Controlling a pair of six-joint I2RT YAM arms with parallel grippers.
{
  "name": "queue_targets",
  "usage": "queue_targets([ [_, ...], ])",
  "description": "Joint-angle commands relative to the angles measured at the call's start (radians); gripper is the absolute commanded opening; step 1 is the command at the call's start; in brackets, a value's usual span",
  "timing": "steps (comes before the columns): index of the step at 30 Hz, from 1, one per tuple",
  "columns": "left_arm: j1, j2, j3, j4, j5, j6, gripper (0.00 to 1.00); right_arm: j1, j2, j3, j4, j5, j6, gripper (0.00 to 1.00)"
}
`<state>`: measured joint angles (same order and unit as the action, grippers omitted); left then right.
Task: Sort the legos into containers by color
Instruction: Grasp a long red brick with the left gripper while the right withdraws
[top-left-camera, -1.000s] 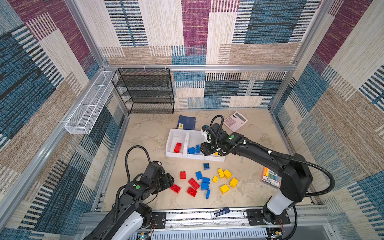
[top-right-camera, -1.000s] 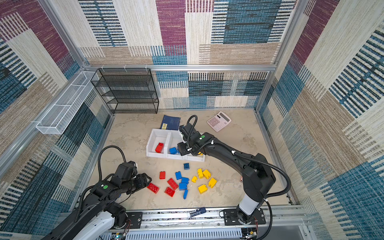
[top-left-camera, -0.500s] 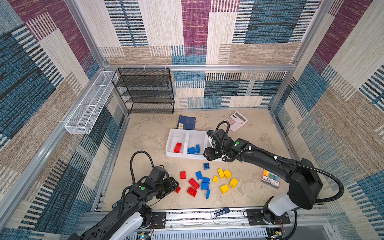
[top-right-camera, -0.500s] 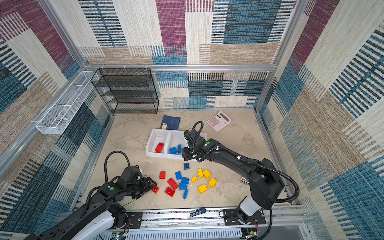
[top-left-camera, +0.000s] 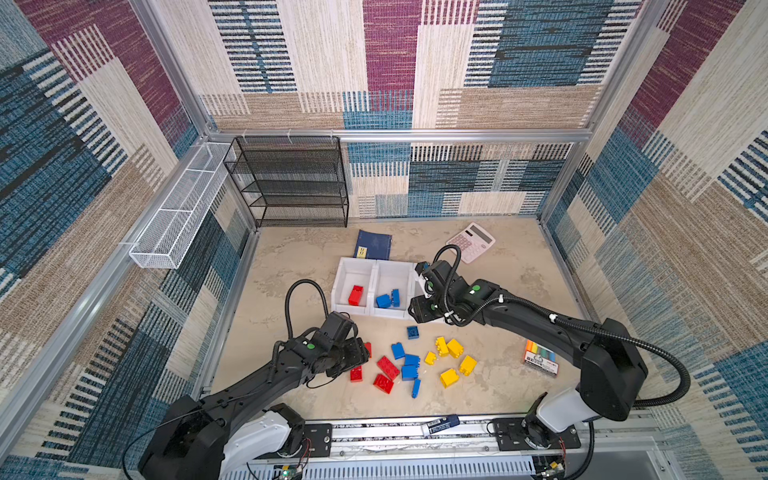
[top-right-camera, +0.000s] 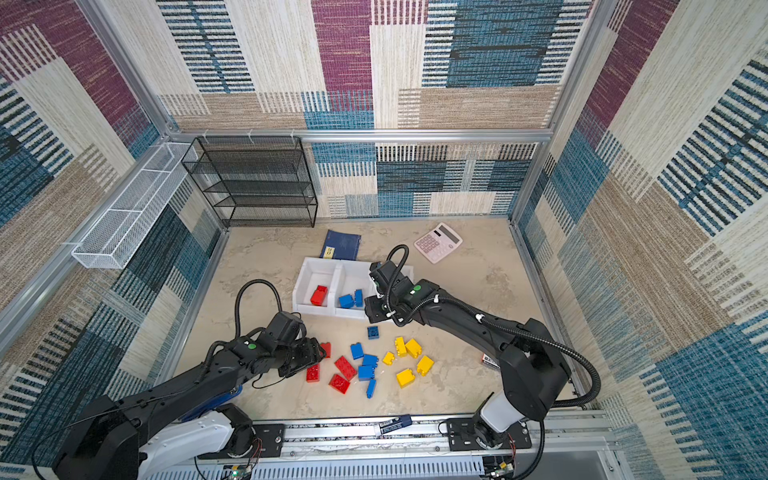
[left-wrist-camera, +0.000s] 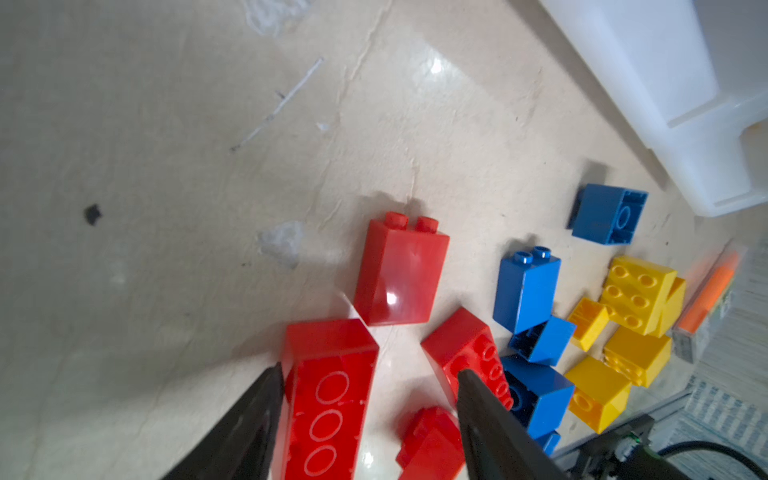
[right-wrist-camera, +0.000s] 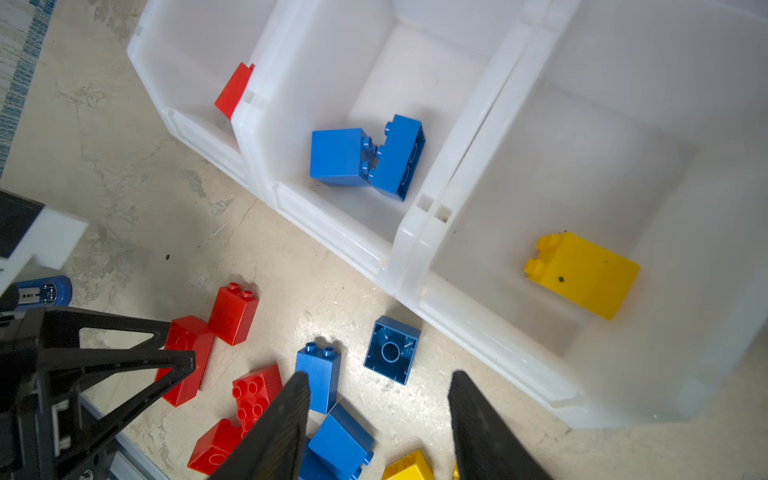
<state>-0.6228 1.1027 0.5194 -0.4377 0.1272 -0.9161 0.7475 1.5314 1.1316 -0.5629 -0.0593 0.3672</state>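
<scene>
- Left gripper (left-wrist-camera: 370, 372) is hanging low with jaws apart, straddling a long red brick (left-wrist-camera: 328, 399) but not pinching it.
- Most legos (top-left-camera: 405, 365) are lying unsorted on the table (top-left-camera: 291, 266) beside it.
- Right gripper (right-wrist-camera: 379, 376) is hovering open and empty, just before the containers (right-wrist-camera: 332, 230).
- Sorting is barely getting started: the containers are holding one red, two blue and one yellow.

Left jaws now astride red brick (left-wrist-camera: 328, 395)
</scene>
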Motion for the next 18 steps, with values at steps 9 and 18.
queue_targets([
  [9, -0.113, 0.082, 0.035, -0.073, -0.142, 0.052, 0.6, 0.001, 0.004, -0.015, 0.044, -0.017, 0.02, 0.57],
  [18, -0.142, 0.192, 0.08, -0.063, -0.165, 0.101, 0.38, 0.001, 0.0, -0.034, 0.047, -0.021, 0.02, 0.56],
])
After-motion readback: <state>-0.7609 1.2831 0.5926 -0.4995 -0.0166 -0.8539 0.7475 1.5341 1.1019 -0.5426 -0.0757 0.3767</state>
